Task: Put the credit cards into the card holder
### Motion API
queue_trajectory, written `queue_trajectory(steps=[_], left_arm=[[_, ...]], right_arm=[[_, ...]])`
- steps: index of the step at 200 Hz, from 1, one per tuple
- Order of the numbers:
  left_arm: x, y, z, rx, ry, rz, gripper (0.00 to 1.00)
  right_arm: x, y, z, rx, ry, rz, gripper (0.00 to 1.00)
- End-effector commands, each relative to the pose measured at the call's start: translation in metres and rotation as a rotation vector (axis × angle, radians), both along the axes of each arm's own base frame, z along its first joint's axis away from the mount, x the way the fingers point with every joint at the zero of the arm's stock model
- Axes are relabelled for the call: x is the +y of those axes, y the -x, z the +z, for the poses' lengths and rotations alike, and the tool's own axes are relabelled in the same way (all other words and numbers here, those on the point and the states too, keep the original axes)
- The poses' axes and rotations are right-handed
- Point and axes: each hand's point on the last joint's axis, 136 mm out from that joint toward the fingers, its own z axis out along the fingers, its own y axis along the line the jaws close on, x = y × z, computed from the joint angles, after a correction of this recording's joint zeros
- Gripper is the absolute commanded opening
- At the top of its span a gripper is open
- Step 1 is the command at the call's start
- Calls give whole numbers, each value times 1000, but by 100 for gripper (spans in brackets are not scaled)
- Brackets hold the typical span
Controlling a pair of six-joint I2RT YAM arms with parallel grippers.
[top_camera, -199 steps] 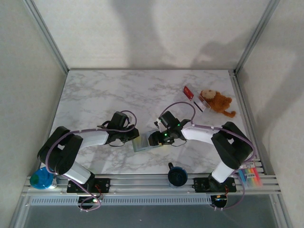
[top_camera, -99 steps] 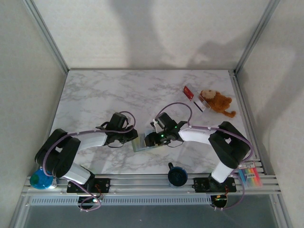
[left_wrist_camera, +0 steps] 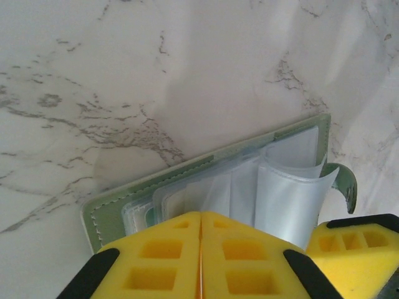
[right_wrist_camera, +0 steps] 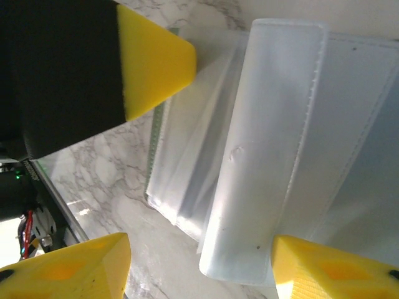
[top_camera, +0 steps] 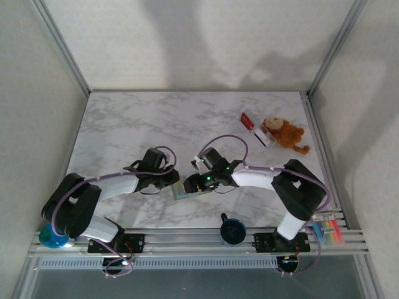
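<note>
We found the holder [left_wrist_camera: 206, 167] lying open near the middle of the table's [top_camera: 124, 124] near edge, its clear sleeves fanned up. The left gripper [left_wrist_camera: 201, 225] was clenched, and we judged it was pinching the holder's left end. The right gripper [right_wrist_camera: 199, 250] stood released, with its jaws wide on either side of one raised sleeve [right_wrist_camera: 265, 143], and we could not tell whether either jaw touched it. The red card [top_camera: 248, 121] and the white card [top_camera: 265, 136] lay by the right edge toward the far right corner. They were just beside the toy [top_camera: 287, 132] and well apart from the holder.

We saw several ways this could go wrong. The left pinch sat on a thin edge, so a tug from the right side might drag the holder free or skid it across the table. If the right jaws closed, they might crumple the limp sleeve or catch several layers at once. Both arms were busy at the holder while neither card was in hand. Letting go to fetch one could let the sleeves flop shut.

The top view gave us the cards, the toy and how close the two arms were to each other. The left wrist view showed the stitched green cover and a curled tab [left_wrist_camera: 346, 184]. The right wrist view showed the gap between the jaws and the sleeve's seam.
</note>
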Motion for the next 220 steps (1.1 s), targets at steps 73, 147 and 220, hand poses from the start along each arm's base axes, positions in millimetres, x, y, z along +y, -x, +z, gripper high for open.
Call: queue_trajectory(steps=[73,147,220], left_arm=[[25,-1,23,-26,59,61,10],[22,3,24,-27,102,46,11],[-17,9,32,-47,176,-55,12]], right_arm=[[49,12,23,9,-104,95,62],[-9,-3,3,-88,188,-52,65],[-61,-29,32,-208,282,-208,69]])
